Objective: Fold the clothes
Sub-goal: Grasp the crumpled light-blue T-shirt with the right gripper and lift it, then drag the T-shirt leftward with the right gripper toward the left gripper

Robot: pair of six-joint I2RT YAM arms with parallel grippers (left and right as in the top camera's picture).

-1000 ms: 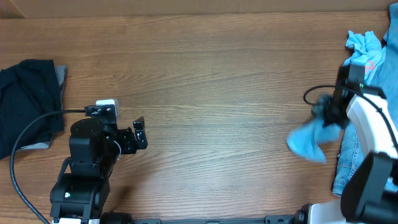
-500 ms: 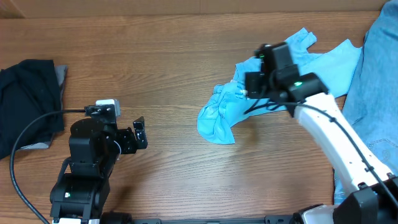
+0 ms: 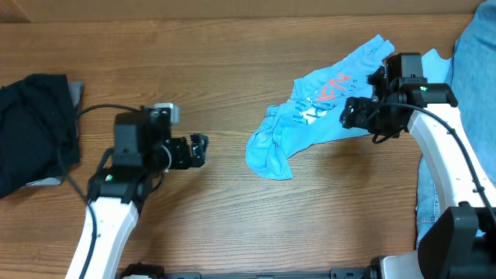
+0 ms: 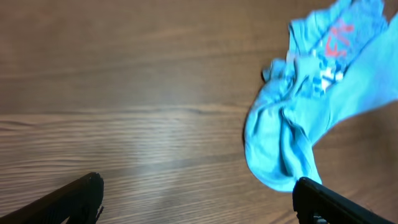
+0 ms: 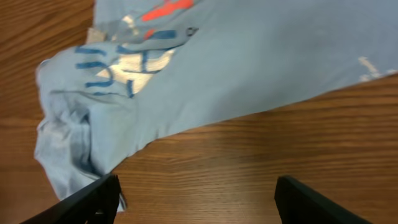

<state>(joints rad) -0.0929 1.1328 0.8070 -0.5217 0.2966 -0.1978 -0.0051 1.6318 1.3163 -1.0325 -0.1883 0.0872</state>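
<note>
The right claw [image 5: 198, 190], upper right in the overhead frame, gapes wide at the T-shirt's [image 5: 236, 68] edge, gripping nothing. The left claw [image 4: 198, 186] spreads wide too, empty.

One T-shirt [image 3: 329, 116], one black garment [image 3: 35, 128], one pair of jeans [image 3: 474, 85], two arms [image 3: 108, 221] [image 3: 453, 164].

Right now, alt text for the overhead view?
A crumpled sky-blue T-shirt lies right of centre on a wooden table, lettering up. The right gripper is at its lower edge; the left gripper points toward it. A black garment lies far left, denim jeans far right.
</note>
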